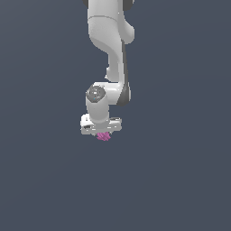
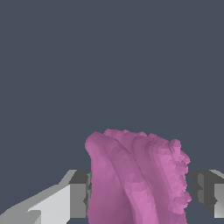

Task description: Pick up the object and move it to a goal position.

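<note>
In the wrist view, nearest the camera, two gripper fingers (image 2: 81, 194) show, one on each side of the frame, each with a dark grey ridged pad facing inward. Between them sits one object (image 2: 135, 179), a magenta-pink lump with folded ridges and a bumpy edge. It fills almost all of the space between the jaws. One pad lies right against the smooth flank of the lump; at the other pad a thin dark sliver shows between the pad and the bumpy edge, so contact on that side cannot be told for certain. The jaws stand at a narrow-to-middling spread, set by the width of the lump between them. Beyond the lump there is only flat blue-grey ground, with no other thing on it.

In the exterior view one white arm (image 1: 110, 40) hangs down from the upper edge, its wrist joint capped by a grey disc. Below it is the single gripper (image 1: 103, 133), its white body lying crosswise. The pink object (image 1: 103, 136) peeks out just beneath the gripper body, between the jaws and mostly hidden by them. The fingers themselves are too small here to make out. The same plain blue-grey ground lies all around.
</note>
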